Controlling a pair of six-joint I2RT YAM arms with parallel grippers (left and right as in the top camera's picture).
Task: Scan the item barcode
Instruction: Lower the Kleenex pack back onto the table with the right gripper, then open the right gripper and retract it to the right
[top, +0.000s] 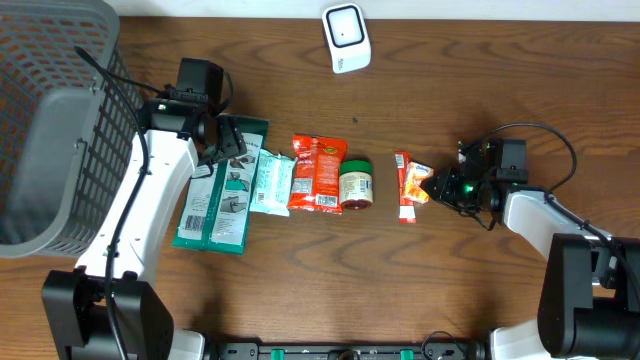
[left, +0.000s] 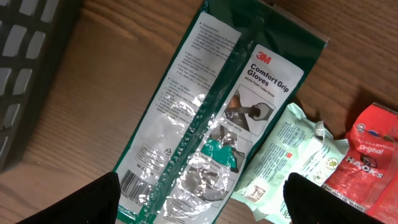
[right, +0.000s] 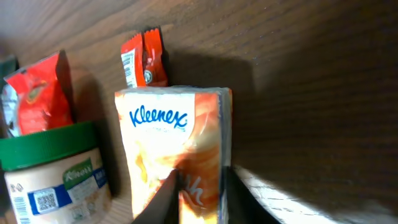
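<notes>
Tissue pack (right: 174, 137), orange, Kleenex-branded: found right of centre over the wooden table (top: 500, 70), just right of a green-lidded jar (top: 356, 186), and pinched at its near end by the right gripper (right: 200, 183). Scanner (top: 346, 38), white: set at the far edge, well apart from the pack. Left gripper (left: 202, 199): spread wide, held over a green glove packet (left: 205, 124) at the left. Pale wipes packet (top: 270, 182) and red snack bag (top: 317, 172): laid between glove packet and jar. Grey basket (top: 50, 120): placed at the far left.

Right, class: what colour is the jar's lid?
The jar's lid is green; right wrist view shows it best.
</notes>
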